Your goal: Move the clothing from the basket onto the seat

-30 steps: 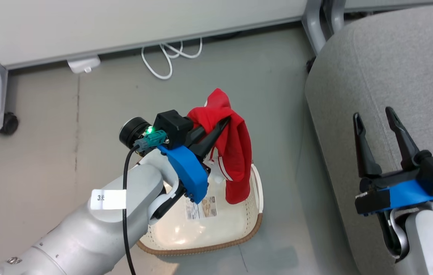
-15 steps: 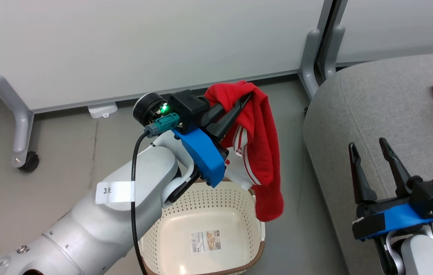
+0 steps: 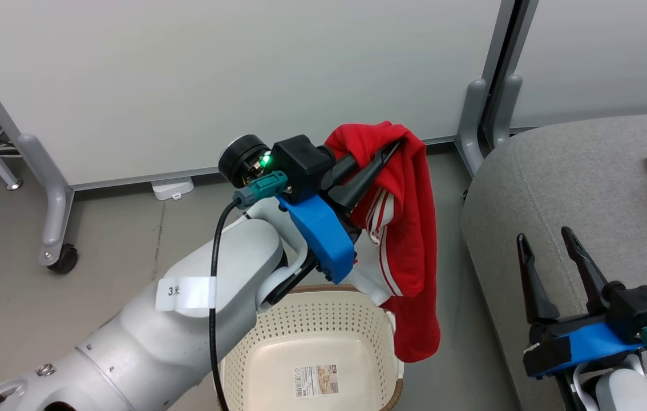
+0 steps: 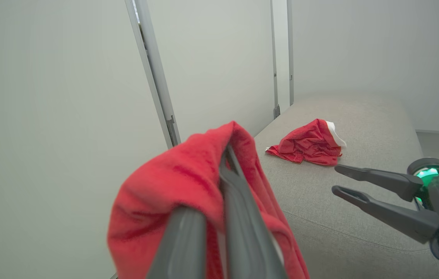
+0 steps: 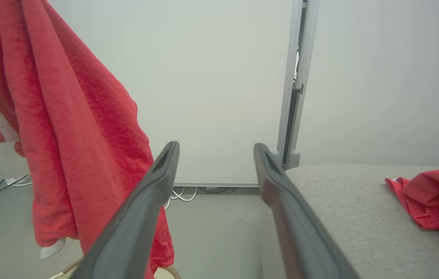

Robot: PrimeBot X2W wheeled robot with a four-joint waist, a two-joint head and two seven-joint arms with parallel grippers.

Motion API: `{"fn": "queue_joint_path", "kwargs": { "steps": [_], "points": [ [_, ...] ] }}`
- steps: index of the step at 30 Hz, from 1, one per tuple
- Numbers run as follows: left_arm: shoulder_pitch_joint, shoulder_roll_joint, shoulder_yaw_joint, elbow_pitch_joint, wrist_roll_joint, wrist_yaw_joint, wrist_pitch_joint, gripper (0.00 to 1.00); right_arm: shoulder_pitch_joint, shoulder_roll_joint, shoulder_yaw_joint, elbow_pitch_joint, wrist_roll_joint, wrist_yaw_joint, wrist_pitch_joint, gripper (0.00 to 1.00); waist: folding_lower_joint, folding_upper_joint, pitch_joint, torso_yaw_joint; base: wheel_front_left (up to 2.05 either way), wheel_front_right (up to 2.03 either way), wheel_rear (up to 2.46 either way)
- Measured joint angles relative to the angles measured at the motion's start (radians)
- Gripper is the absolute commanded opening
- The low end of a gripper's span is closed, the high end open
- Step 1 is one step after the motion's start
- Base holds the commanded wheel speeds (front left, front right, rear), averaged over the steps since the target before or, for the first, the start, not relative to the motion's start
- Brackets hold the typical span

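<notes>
Pale panel walls (image 3: pixel 186 85) stand beyond the jaws of the right gripper (image 5: pixel 216 145); just right of those jaws a grey metal post (image 5: pixel 295 77) joins two panels; between them, low down, white cables (image 5: pixel 180 195) lie on the smooth grey floor (image 5: pixel 211 232); far left of the left gripper (image 3: pixel 395 145) jaws, a castor (image 3: pixel 65 260) carries a panel foot; the light is soft and even.

Soft, even, bright light is spread throughout, with faint shadows. The red soft fabric garment (image 4: pixel 157 193) is blurred near the left wrist lens.
</notes>
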Motion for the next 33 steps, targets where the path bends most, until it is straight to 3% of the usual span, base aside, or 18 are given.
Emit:
{"fn": "queue_joint_path", "kwargs": {
  "steps": [5,19,33],
  "points": [
    [0.000,-0.004,-0.005,0.001,0.002,0.000,0.000,0.00,0.001,-0.009,0.030,-0.009,0.000,0.000,0.000,1.00,0.0001,0.0000,0.001,0.004,0.00,0.00,0.00],
    [0.000,-0.014,0.008,0.008,0.030,0.000,0.000,0.00,-0.116,-0.063,0.271,-0.045,0.009,0.000,0.000,1.00,0.0001,0.0000,0.032,0.012,0.00,0.00,0.00],
    [-0.015,-0.038,0.004,0.000,0.054,0.000,0.000,0.00,-0.305,-0.077,0.382,0.156,-0.007,0.000,0.000,1.00,0.0003,0.0000,0.081,0.049,0.00,0.00,0.00]
  ]
}}
